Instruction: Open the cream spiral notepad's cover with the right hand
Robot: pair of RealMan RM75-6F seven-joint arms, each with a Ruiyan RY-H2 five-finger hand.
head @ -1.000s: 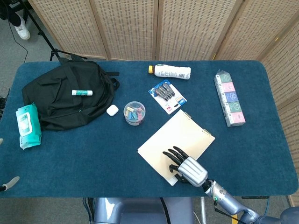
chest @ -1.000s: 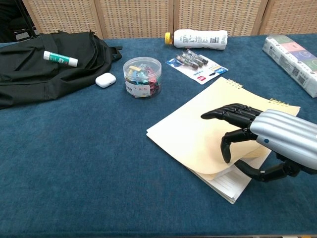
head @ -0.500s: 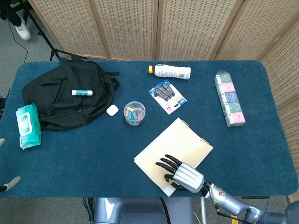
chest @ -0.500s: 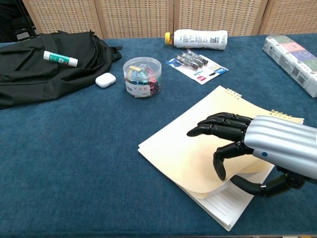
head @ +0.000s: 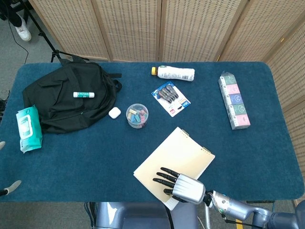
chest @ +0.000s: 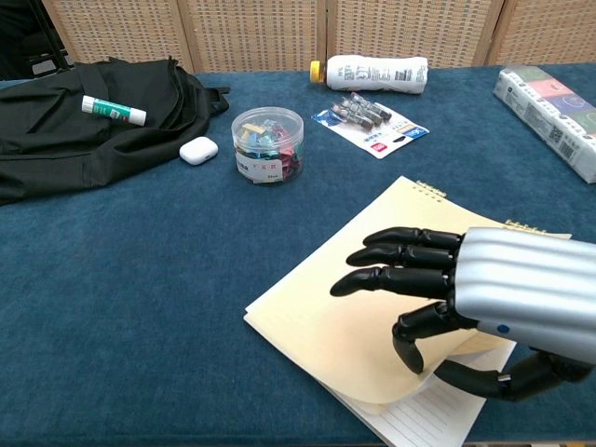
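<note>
The cream spiral notepad lies tilted on the blue table, its near corner at the table's front edge. My right hand rests on that near corner. In the chest view the right hand has its fingers spread on top of the cover and its thumb tucked under the cover's near edge. It pinches that edge, which curls up a little. A strip of lined page shows beneath it. The spiral binding runs along the far right side. The left hand's fingertips are visible at the left edge of the head view.
A clear jar of clips, a pack of pens and a white bottle lie beyond the notepad. A black backpack with a glue stick fills the left. A long box lies at the right.
The right hand has drawn back toward the front edge and to the left, dragging the notepad with it. The cover's near edge now lifts further off the lined page.
</note>
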